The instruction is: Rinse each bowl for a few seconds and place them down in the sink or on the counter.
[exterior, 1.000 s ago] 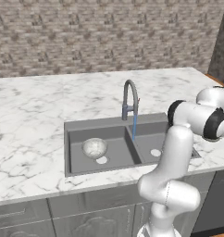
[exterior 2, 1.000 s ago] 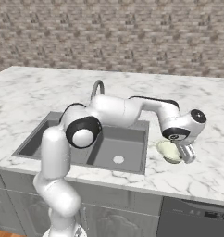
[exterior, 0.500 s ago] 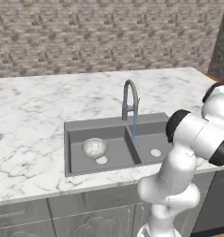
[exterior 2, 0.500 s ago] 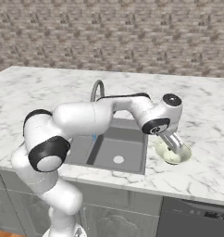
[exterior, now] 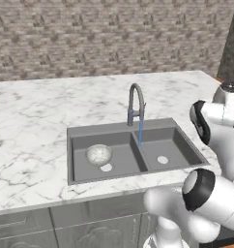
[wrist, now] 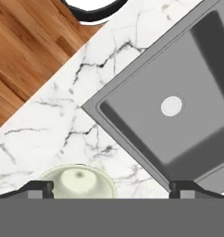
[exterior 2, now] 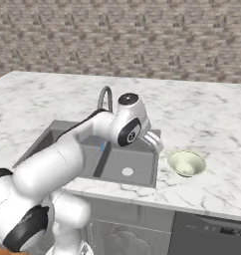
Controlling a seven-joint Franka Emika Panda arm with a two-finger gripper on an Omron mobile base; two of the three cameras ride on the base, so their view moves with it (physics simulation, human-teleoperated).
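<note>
A mottled grey-white bowl (exterior: 98,154) lies in the left basin of the dark grey sink (exterior: 120,127). The cream-green bowl (exterior 2: 186,163) sits upright on the white marble counter (exterior 2: 212,119), just right of the sink (exterior 2: 142,175). My gripper (exterior 2: 155,142) hangs open above the sink's right rim, a short way left of that bowl, holding nothing. In the hand view the bowl (wrist: 79,183) shows low between the fingertips (wrist: 40,189), beside the right basin (wrist: 146,92); the gripper (wrist: 113,189) is open.
A thin blue stream of water (exterior: 139,131) runs from the steel gooseneck faucet (exterior: 136,102) at the divider between the basins. A stone wall backs the counter (exterior: 41,111). Wooden floor (wrist: 26,51) lies beyond the counter's end.
The arm has pulled back and up from the cream-green bowl toward the sink's right rim. The bowl stays on the counter; the jaws remain open.
</note>
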